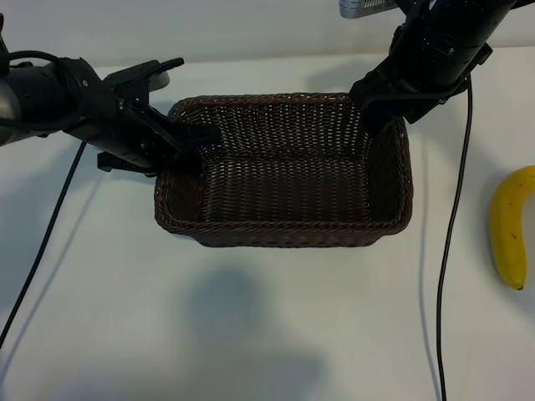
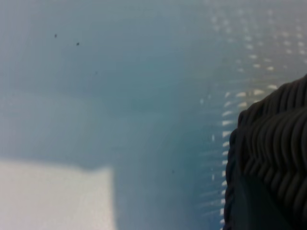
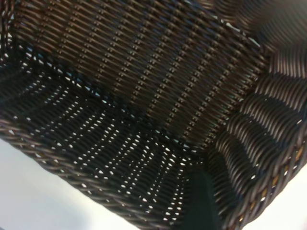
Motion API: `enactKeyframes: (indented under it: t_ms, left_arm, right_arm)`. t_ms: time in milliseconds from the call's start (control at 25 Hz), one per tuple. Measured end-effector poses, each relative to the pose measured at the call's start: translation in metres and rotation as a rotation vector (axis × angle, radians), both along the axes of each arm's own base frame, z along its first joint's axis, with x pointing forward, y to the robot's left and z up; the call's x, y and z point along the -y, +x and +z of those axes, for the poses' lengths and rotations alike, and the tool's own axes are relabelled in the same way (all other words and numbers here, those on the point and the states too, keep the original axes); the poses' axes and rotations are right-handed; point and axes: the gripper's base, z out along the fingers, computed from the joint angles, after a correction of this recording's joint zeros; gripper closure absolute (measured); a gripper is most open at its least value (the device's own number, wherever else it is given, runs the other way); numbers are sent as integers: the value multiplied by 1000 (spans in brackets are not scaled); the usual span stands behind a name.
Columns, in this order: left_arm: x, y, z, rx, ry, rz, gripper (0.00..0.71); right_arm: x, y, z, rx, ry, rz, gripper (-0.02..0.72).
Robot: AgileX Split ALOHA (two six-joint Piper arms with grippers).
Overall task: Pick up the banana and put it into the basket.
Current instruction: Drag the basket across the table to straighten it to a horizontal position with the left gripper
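Two black arms reach over a white counter (image 1: 251, 334), the biggest thing in the room. It holds everything up, so the arms can work from both sides.

Next in size is the basket (image 1: 284, 230), dark brown and woven, sitting near the middle of the counter. It has nothing in it. I think it sits there so both arms can get to it.

The left arm comes in from the left side. Its left hand (image 1: 194, 140) is at the basket's left rim, with one finger over the edge and inside. The fingers look closed down on the woven wall. I think it is grasping the basket rim, maybe to keep the basket from sliding. The left wrist view shows the rim (image 2: 273, 143) right up close.

The right arm comes down from the top right. Its right hand (image 1: 380, 117) sits at the far right corner of the basket. One dark finger (image 3: 201, 201) lies inside, touching the wall. The gap between the fingers is wide, and the thick wicker corner seems to fill it, so I think this hand is gripping the rim too.

Smallest is the banana (image 1: 510, 227). It is yellow and curved, lying on the counter well apart from the basket, out by the right edge. No hand is near it. The picking up has not begun yet.
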Motion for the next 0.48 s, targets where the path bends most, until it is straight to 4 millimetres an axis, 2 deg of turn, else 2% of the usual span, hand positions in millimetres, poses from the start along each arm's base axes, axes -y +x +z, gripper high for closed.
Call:
enactKeyframes:
  t_ms: [480]
  left_arm:
    - [0,-1,0,-11,-3,-2,545]
  right_arm:
    - [0,0,0,0,0,0,171]
